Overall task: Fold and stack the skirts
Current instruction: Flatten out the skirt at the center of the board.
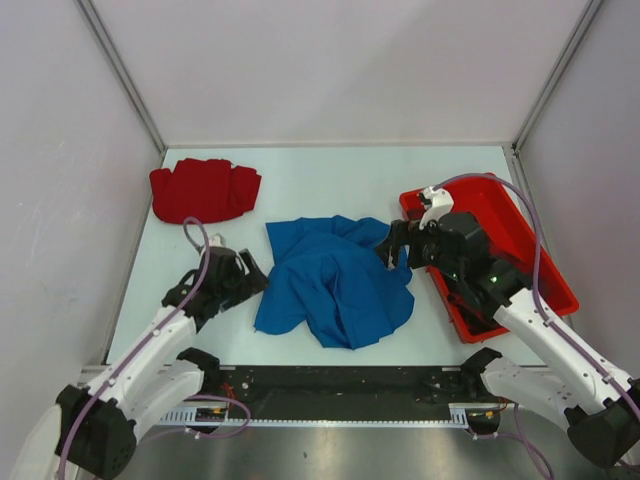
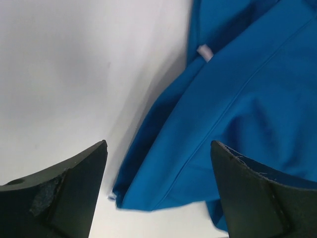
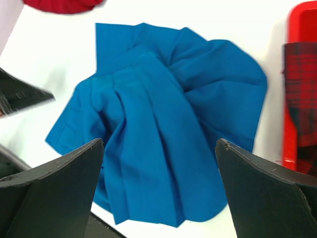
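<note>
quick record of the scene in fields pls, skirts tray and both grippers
blue skirt: crumpled, unfolded, mid table
red skirt: far left of table, apart from the blue one
plaid skirt: in the red tray, right side
left gripper: open, above blue skirt's left edge
right gripper: open, at blue skirt's right edge
stack: not yet started

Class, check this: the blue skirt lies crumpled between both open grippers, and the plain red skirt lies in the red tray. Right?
No. The plain red skirt lies on the table at its far-left corner, not in the tray; the top external view shows it.
</note>
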Motion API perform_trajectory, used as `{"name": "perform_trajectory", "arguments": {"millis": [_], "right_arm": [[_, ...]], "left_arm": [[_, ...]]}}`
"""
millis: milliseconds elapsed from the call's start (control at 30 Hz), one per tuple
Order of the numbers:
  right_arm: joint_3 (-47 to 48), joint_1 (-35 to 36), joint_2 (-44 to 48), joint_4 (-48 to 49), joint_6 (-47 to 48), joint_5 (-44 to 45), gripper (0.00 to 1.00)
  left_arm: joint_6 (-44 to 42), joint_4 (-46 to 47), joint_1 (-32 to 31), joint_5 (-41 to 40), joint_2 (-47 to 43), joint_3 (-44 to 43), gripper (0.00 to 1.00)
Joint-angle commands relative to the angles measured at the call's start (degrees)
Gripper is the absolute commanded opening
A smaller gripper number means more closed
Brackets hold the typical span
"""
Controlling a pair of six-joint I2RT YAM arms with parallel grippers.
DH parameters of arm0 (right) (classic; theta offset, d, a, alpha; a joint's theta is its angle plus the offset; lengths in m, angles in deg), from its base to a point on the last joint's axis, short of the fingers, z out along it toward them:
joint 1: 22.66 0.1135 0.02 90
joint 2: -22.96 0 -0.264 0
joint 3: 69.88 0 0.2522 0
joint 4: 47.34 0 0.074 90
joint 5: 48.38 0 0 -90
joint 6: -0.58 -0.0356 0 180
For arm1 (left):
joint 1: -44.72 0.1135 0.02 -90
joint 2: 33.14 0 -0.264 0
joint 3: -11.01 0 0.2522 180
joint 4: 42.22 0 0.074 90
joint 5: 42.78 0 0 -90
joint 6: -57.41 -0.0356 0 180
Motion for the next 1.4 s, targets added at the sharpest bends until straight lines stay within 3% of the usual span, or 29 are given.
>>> {"name": "perform_trajectory", "arguments": {"millis": [0, 100, 233, 300, 567, 667, 700, 800, 867, 933, 1133, 1300, 1367], "right_arm": [[0.28, 0.54, -0.07, 4.31, -1.12, -4.32, 1.0], [0.28, 0.81, -0.68, 3.7, -1.12, -3.97, 1.0], [0.28, 0.98, -1.39, 2.29, -1.38, -3.45, 1.0], [0.28, 1.16, -1.47, 1.68, -1.38, -2.83, 1.0], [-0.16, 1.42, -0.77, 0.88, -0.68, -0.9, 1.0], [-0.25, 1.42, -0.33, 0.88, -0.59, -0.28, 1.0], [-0.34, 1.51, -0.07, 0.8, -0.41, -0.37, 1.0], [-0.51, 1.42, 0.28, 0.71, -0.06, -0.28, 1.0], [-0.52, 1.42, 0.63, 0.18, 0.11, 0.33, 1.0], [-0.6, 1.42, 1.16, -0.52, 0.72, 0.6, 1.0], [-2.8, 1.42, 3.53, 1.58, 1.44, 1.21, 1.0], [-3.33, 1.42, 6.61, 1.41, 1.34, 4.9, 1.0], [-3.41, 1.42, 8.62, 0.62, 1.26, 7.0, 1.0]], "left_arm": [[6.4, -5.81, -0.23, 5.34, -10.21, 5.77, 0.89], [7.63, -7.85, -0.32, 6.3, -15.49, 9.46, 0.84], [9.12, -8.55, -0.84, 13.77, -18.42, 12.71, 0.68], [10.09, -11.87, -2.07, 11.85, -18.42, 12.98, 0.67], [12.03, -7.87, -6.47, 10.95, -11.75, 14.3, 0.65], [12.2, -4.08, -6.82, 10.71, -7.53, 14.04, 0.55], [12.2, -4.42, -6.91, 7.3, -5.87, 13.69, 0.52], [11.95, -1.71, -6.91, 3.93, -4.19, 13.16, 0.42], [11.33, 0.48, -6.91, 4.8, -3.57, 12.64, 0.06], [10.01, -0.29, -6.91, 1.93, -3.65, 11.23, 0.0], [0.54, -3.38, -6.91, -13.8, -7.96, -4.66, 0.0], [-12.22, 5.85, -6.83, -14.61, -3.93, -24.87, 0.0], [-18.95, 14.77, -6.82, -12.44, -0.95, -31.46, 0.0]]}}
